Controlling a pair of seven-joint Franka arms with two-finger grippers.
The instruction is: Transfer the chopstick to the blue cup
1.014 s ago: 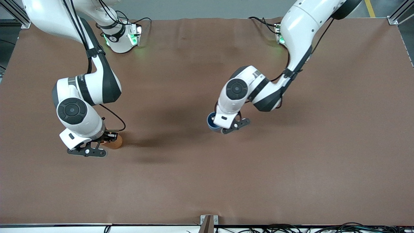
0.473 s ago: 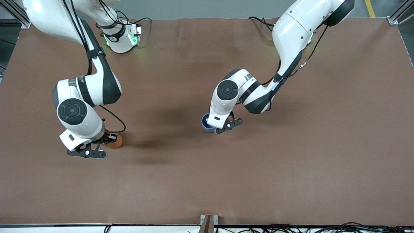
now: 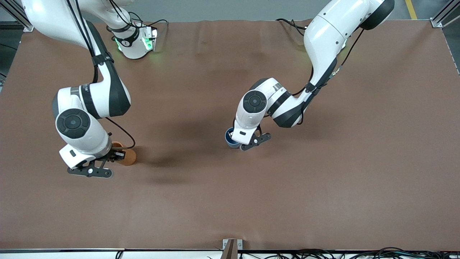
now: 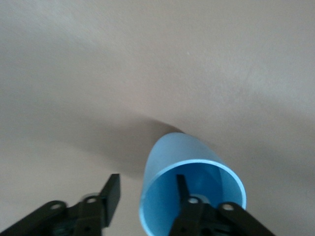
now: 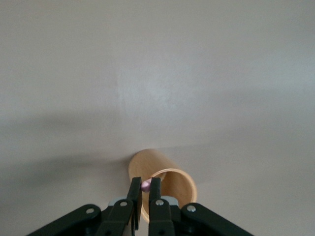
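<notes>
The blue cup (image 3: pixel 230 138) stands near the table's middle, mostly under my left hand. In the left wrist view the cup (image 4: pixel 170 157) is light blue with a darker inside. My left gripper (image 4: pixel 147 182) is open and straddles the cup's wall, one finger inside and one outside. My right gripper (image 5: pixel 145 184) is shut on the pale pink chopstick (image 5: pixel 146 185), of which only the tip shows, over the rim of the orange-brown cup (image 5: pixel 173 183). In the front view my right gripper (image 3: pixel 116 155) is at that cup (image 3: pixel 128 157), and the chopstick is hidden.
The brown table mat (image 3: pixel 323 172) is bare around both cups. The arms' bases stand at the table's edge farthest from the front camera. A small bracket (image 3: pixel 231 246) sits at the nearest edge.
My left gripper and the blue cup have shifted a little toward the right arm's end of the table. My right hand has moved slightly toward its own end, still at the orange-brown cup.
</notes>
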